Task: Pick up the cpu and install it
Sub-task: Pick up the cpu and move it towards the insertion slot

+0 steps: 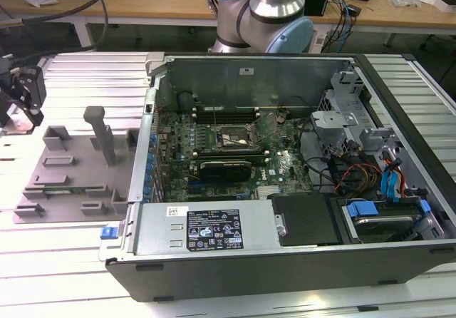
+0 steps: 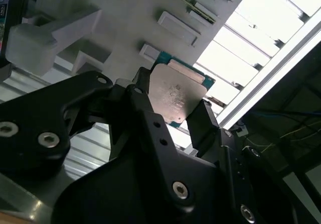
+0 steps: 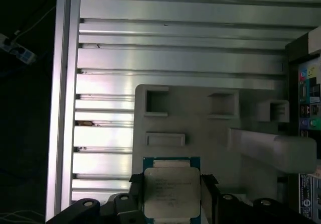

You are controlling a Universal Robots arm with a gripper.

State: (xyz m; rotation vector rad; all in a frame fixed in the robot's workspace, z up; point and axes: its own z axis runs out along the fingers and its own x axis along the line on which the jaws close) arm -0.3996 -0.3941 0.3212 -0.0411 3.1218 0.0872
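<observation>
Near the fixture tray (image 3: 210, 143), cpu (image 3: 170, 190) in gripper (image 2: 173, 101)

Cpu (image 3: 170, 194) sits in the claw (image 3: 172, 183) above the tray (image 3: 200, 128)

The arm (image 1: 265, 8) stood at its base on the far side in the exterior view, with the gripper (image 1: 21, 93) out at that view's left. In both wrist views, its 2 black fingers (image 2: 203, 121) (image 3: 208, 184) clamped the cpu (image 2: 173, 96) by opposite edges.

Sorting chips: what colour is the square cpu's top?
The cpu is pale silver-white on top; clearest in the first wrist view.
</observation>
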